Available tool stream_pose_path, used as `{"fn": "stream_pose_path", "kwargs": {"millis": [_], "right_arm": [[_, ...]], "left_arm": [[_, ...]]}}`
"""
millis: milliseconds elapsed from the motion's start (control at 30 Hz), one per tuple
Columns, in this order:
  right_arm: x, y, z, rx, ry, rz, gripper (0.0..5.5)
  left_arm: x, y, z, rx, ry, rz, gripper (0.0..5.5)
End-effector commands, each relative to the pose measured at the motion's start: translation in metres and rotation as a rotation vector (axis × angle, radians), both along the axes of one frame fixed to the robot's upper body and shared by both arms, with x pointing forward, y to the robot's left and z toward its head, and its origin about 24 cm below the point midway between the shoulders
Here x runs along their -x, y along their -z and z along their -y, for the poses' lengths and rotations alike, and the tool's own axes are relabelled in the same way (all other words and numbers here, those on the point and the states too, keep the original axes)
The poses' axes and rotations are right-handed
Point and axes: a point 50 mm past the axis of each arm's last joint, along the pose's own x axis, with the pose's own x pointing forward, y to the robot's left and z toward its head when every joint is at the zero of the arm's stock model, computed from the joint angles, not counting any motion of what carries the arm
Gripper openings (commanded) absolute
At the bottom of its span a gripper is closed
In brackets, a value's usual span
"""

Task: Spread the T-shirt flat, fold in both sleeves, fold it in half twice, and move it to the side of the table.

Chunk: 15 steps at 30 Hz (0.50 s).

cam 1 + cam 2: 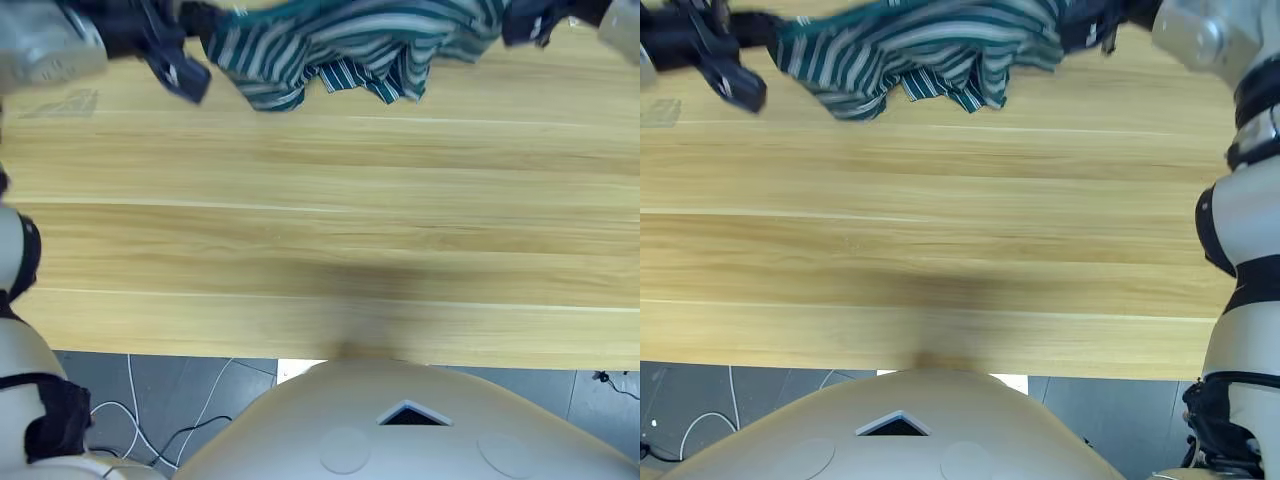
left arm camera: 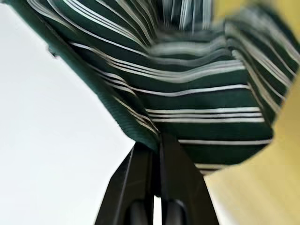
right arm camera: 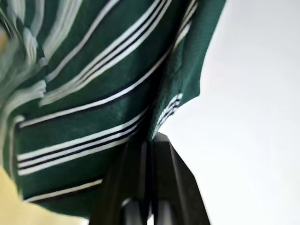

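The dark green T-shirt with thin white stripes [image 1: 340,45], apparently a soft knit, hangs bunched at the far edge of the pale wooden table [image 1: 320,230]. It is slung between the two arms. Its lower folds droop toward the tabletop, though the head views leave it unclear whether they rest on the wood. The left gripper [image 2: 157,145] has its two black fingers pressed together on a thick hemmed edge at the shirt's left end. The right gripper [image 3: 151,143] pinches a fold of striped cloth at the right end in the same way.

The shirt looks light and limp, so it will likely sag and crease wherever it is unsupported and hold no shape of its own. A thin pinch of cloth could pull free under a hard tug. The best holds are probably the seamed edges, at hem corners or shoulders, taken well apart so the cloth draws taut and can be laid flat on the nearer tabletop.
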Motion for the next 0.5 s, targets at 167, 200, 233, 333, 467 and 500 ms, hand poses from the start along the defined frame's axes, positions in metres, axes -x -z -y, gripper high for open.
{"fn": "stream_pose_path", "kwargs": {"millis": [167,200,233,333,467,500], "right_arm": [[0.072,-0.002,0.070,-0.148,0.019,-0.087,0.00],[0.087,0.008,0.062,-0.165,-0.018,-0.158,0.00],[0.108,0.024,0.051,-0.174,-0.057,-0.273,0.00],[0.168,0.060,0.008,-0.197,-0.186,-0.568,0.00],[0.205,0.069,-0.017,-0.180,-0.225,-0.752,0.00],[0.211,0.070,-0.020,-0.166,-0.225,-0.782,0.00]], "left_arm": [[0.088,-0.019,-0.029,-0.062,-0.104,-0.057,0.02],[0.095,-0.022,-0.026,-0.075,-0.102,-0.062,0.02],[0.104,-0.020,-0.020,-0.070,-0.099,-0.094,0.02],[0.136,0.005,0.004,-0.045,-0.064,-0.247,0.02],[0.176,0.046,0.026,-0.068,-0.021,-0.403,0.02],[0.186,0.056,0.028,-0.088,-0.010,-0.436,0.02]]}}
